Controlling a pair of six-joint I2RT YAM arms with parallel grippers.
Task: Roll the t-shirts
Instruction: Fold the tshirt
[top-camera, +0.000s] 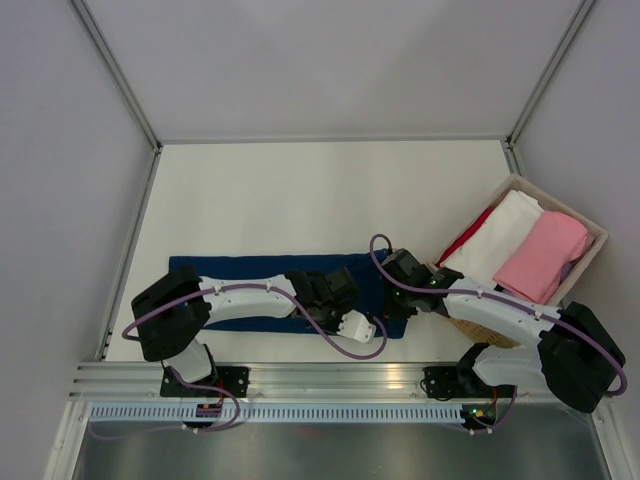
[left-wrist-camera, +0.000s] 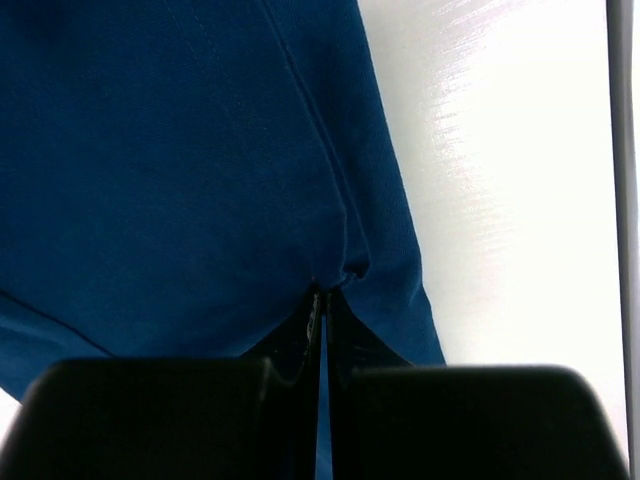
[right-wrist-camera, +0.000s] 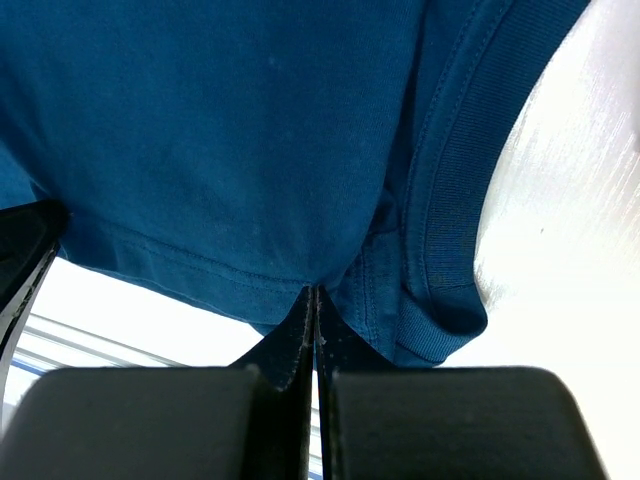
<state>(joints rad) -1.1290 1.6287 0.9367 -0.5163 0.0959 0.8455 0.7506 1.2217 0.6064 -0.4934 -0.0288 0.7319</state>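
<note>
The navy t-shirt (top-camera: 230, 267) lies flat on the table (top-camera: 300, 190) as one long folded strip, and I have both grippers at the same end of it. The left gripper (left-wrist-camera: 322, 296) has its fingers pressed together, with a small pucker of navy cloth nipped between the tips. The rest of the shirt spreads ahead of it and off to its left, and bare white table runs along its right.

The right gripper (right-wrist-camera: 311, 292) is also squeezed closed, with no gap showing, biting the shirt's edge right at a stitched hem (right-wrist-camera: 170, 255). A ribbed collar band (right-wrist-camera: 450, 200) curves down just right of its fingertips, with table past that.

From above, the two grippers sit near each other over that end of the strip. The left arm (top-camera: 245, 298) stretches along over the cloth. The right arm (top-camera: 490, 305) comes in from the opposite side.

Beyond the right gripper, on the side away from the left one, a basket (top-camera: 597, 232) stands near the shirt's end but apart from it. Packed side by side in it are a white shirt (top-camera: 500, 235) and a pink shirt (top-camera: 540, 258). A sliver of a red shirt (top-camera: 468, 240) shows along the white one's edge nearest the gripper.
</note>
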